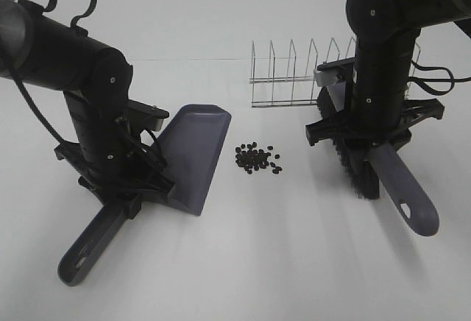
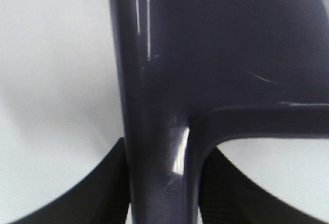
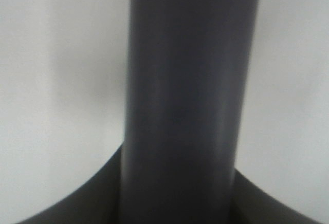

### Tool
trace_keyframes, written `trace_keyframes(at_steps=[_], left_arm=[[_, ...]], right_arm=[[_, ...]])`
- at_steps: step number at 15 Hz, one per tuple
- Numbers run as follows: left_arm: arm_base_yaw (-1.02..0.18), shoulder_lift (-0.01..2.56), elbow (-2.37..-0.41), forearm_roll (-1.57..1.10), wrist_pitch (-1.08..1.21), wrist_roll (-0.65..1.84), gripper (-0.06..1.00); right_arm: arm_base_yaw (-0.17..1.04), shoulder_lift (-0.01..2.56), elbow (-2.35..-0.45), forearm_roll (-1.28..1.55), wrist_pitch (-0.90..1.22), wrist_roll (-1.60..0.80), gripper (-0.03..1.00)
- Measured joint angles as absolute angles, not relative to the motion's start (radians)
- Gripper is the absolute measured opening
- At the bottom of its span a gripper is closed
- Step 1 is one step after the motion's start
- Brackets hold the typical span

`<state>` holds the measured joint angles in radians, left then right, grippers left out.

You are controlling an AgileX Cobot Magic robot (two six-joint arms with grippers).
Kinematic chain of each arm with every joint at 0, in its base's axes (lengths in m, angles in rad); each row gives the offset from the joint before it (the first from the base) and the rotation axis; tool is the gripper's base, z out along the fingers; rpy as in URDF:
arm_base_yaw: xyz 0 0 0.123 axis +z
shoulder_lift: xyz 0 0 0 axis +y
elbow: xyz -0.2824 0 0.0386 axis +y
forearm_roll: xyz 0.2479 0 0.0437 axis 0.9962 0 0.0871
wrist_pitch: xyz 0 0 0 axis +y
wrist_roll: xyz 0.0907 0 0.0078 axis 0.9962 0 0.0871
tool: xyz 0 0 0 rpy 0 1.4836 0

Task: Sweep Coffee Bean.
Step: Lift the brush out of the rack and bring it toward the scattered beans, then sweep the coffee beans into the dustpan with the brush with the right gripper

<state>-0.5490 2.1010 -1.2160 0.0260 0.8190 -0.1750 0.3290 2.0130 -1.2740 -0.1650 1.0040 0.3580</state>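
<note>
A small heap of dark coffee beans (image 1: 257, 158) lies on the white table between the two tools. My left gripper (image 1: 132, 202) is shut on the handle of the grey dustpan (image 1: 193, 155), whose open edge faces the beans from their left. The left wrist view shows the dustpan (image 2: 169, 106) handle between the fingers (image 2: 103, 188). My right gripper (image 1: 366, 144) is shut on the grey brush (image 1: 401, 192), whose black bristles (image 1: 353, 170) stand right of the beans. The right wrist view shows only the brush handle (image 3: 190, 106) between the fingers (image 3: 97, 193).
A clear wire rack (image 1: 302, 74) stands behind the beans, close to the right arm. The white table (image 1: 257, 262) extends toward the front.
</note>
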Motion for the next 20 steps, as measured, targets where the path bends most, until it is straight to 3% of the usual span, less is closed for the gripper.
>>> trace_keyframes(at_steps=[6,11,20], left_arm=[[-0.550,2.101,-1.216,0.030,0.817,-0.174,0.32],[-0.550,2.101,-1.216,0.032,0.816,-0.171,0.32],[-0.546,2.101,-1.218,0.035,0.810,-0.158,0.32]], right_arm=[[0.450,2.033,-1.289,-0.186,0.977,0.412,0.29],[0.564,2.165,-1.464,-0.152,1.049,0.413,0.29],[0.622,2.297,-1.715,0.365,0.928,0.325,0.29]])
